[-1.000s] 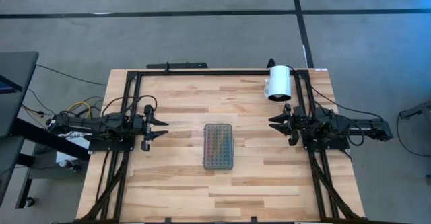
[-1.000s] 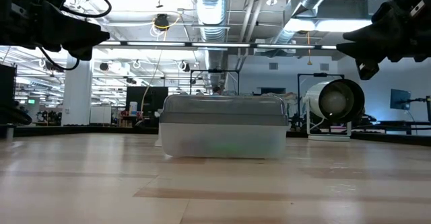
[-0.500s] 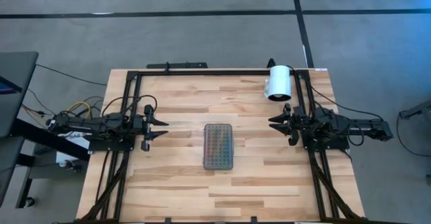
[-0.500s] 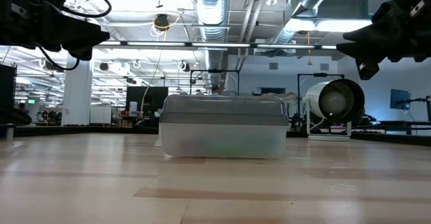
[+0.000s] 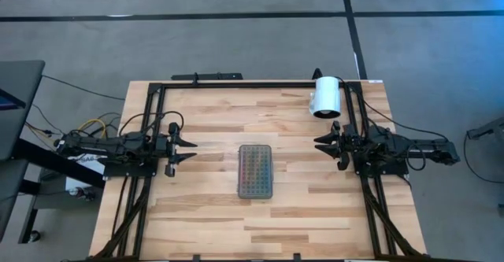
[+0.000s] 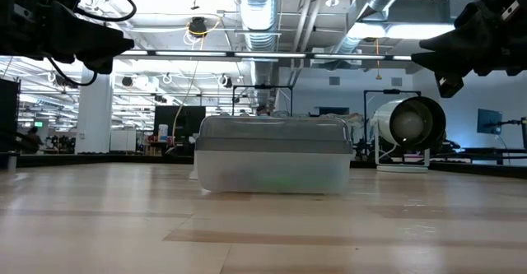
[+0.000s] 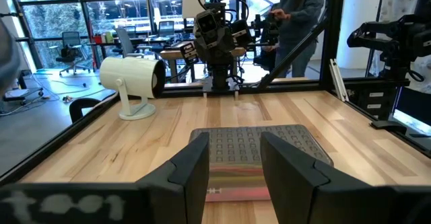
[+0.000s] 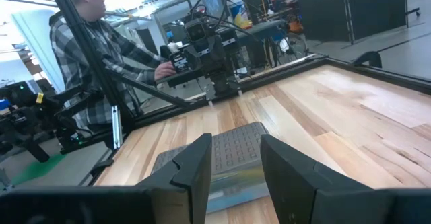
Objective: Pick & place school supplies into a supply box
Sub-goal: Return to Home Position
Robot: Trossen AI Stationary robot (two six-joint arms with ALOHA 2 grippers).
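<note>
Wooden table (image 5: pixel 205 207): pale planks, with a black frame (image 5: pixel 236 84) running along its far part and down both sides.
Supply box (image 5: pixel 255 171): it lies flat near the middle of the table, between my two grippers and touching neither; its long sides run toward and away from the far edge.
Lid (image 6: pixel 272 132): down on the box, greyish and dotted; from above, mixed colours show through it, but I cannot tell single items apart.
Box wall: clear; in the left wrist view a pinkish strip shows through it low down.
My left gripper (image 5: pixel 191 151): held above the table at the left side, pointing at the box and well apart from it; fingers (image 7: pixel 194 173) parted with a plain gap, nothing between them.
My right gripper (image 5: pixel 318 147): the mirror of that at the right side, pointing at the box and well apart from it; fingers (image 8: pixel 195 167) spread likewise, empty.
White cylinder (image 5: pixel 325 97): at the far right of the table, just beyond my right gripper.
Beyond the table: a person (image 8: pixel 101 46) in a plaid shirt behind my left arm; another person (image 7: pixel 300 9) behind my right arm.
</note>
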